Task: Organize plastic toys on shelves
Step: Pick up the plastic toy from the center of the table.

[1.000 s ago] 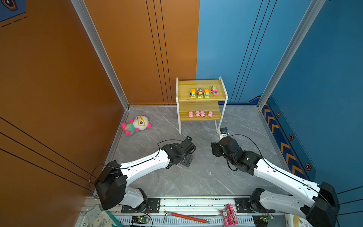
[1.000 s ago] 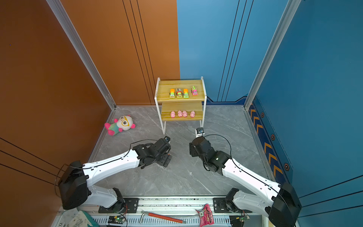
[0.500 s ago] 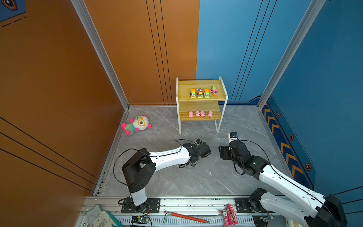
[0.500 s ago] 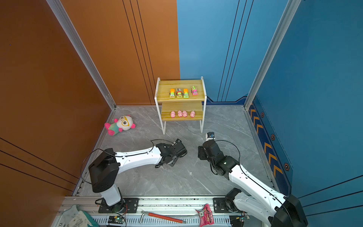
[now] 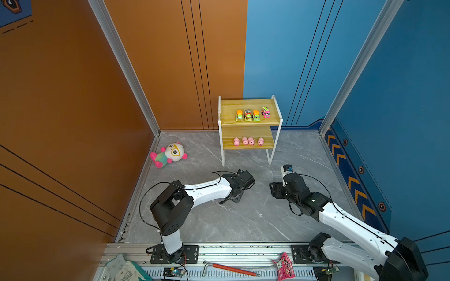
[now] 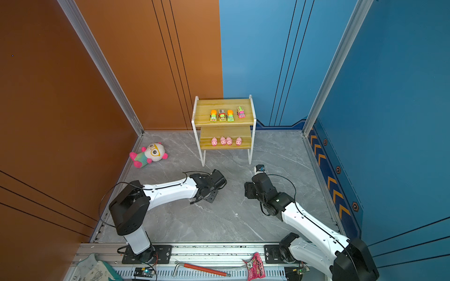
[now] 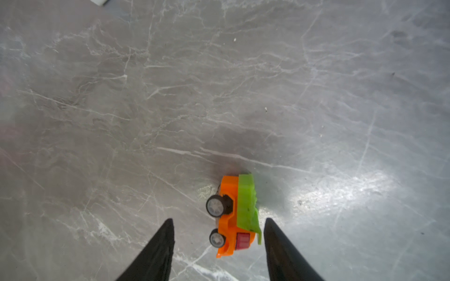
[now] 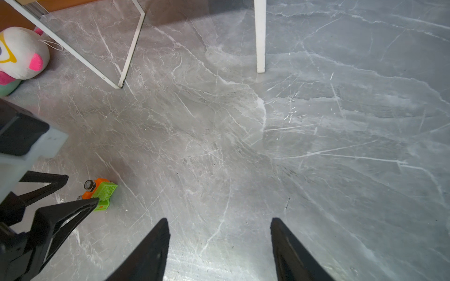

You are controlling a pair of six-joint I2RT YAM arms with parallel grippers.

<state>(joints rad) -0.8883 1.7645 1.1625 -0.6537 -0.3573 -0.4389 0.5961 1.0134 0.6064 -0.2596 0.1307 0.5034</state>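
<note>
Orange-and-green toy truck lies tipped on its side on the grey counter, in front of the shelf and apart from its white legs; wheels face one finger, green bed faces the other; long axis runs along the fingers, red-patch end toward the wrist. Left gripper is low over it, jaws apart and straddling it; one finger just beside the green edge, a clear gap on the wheel side, so not clamped. Right gripper is near, in front of the shelf, jaws apart over bare counter, holding nothing. Four trucks in a row on the shelf's top board; four pigs on the lower board; plush doll beside the shelf, by the orange wall.
</note>
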